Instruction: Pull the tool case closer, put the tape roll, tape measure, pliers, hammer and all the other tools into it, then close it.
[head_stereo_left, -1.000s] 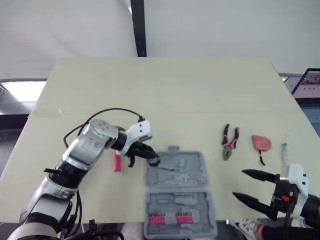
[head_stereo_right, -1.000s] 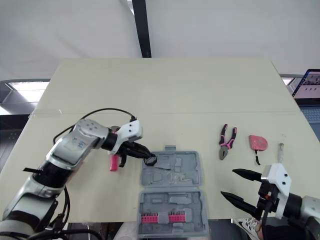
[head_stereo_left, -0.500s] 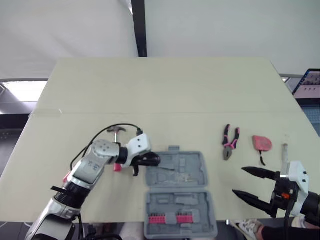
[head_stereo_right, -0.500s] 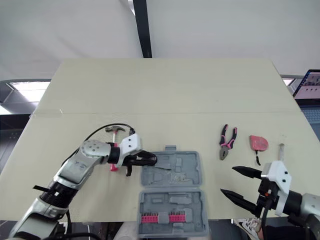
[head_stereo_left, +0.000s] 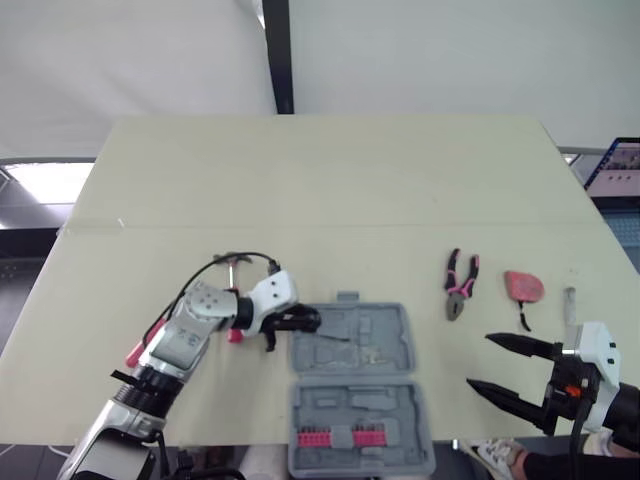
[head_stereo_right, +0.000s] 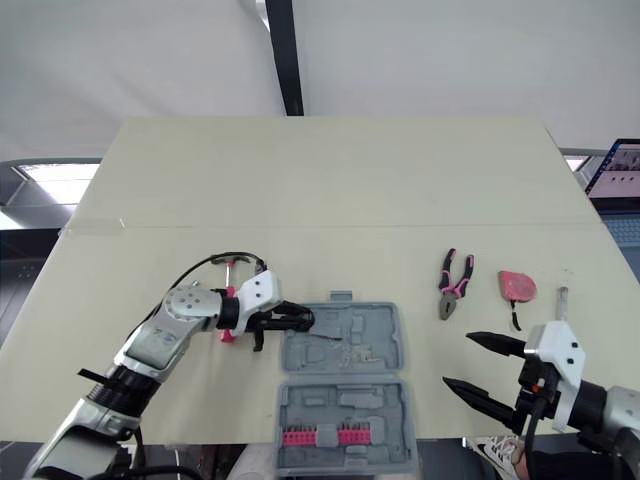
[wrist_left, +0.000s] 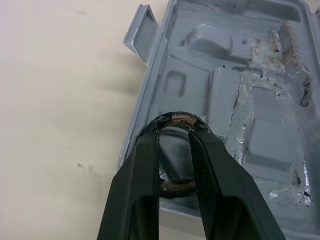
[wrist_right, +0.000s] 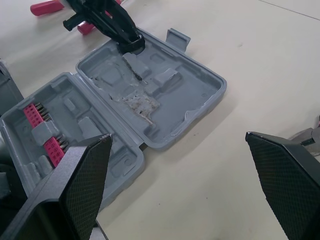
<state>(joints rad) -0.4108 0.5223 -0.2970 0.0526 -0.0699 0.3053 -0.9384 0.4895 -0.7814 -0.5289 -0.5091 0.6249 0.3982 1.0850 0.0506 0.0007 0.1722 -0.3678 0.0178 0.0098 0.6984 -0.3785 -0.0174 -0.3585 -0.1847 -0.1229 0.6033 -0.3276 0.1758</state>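
Note:
The grey tool case (head_stereo_left: 378, 330) lies open near the table's front edge, with a row of pink bits (head_stereo_left: 340, 437) in its near half. My left gripper (head_stereo_left: 300, 320) is at the left edge of the case's far half, shut on the black tape roll (wrist_left: 182, 118), which hangs over a moulded recess there. A hammer (head_stereo_left: 232, 262) with a pink handle lies just left of the case, partly behind my left arm. Right of the case lie the pink-handled pliers (head_stereo_left: 458, 285) and the pink tape measure (head_stereo_left: 523, 286). My right gripper (head_stereo_left: 478, 362) hovers open and empty at the front right.
Another pink-handled tool (head_stereo_left: 140, 351) lies left of my left forearm. A small grey metal piece (head_stereo_left: 569, 300) rests right of the tape measure. A laptop (head_stereo_left: 615, 165) sits beyond the table's right edge. The far half of the table (head_stereo_left: 330, 170) is bare.
My left forearm has dropped lower toward the table, uncovering the hammer's head. The gripper with the tape roll has stayed at the case's left edge. The right gripper has not moved.

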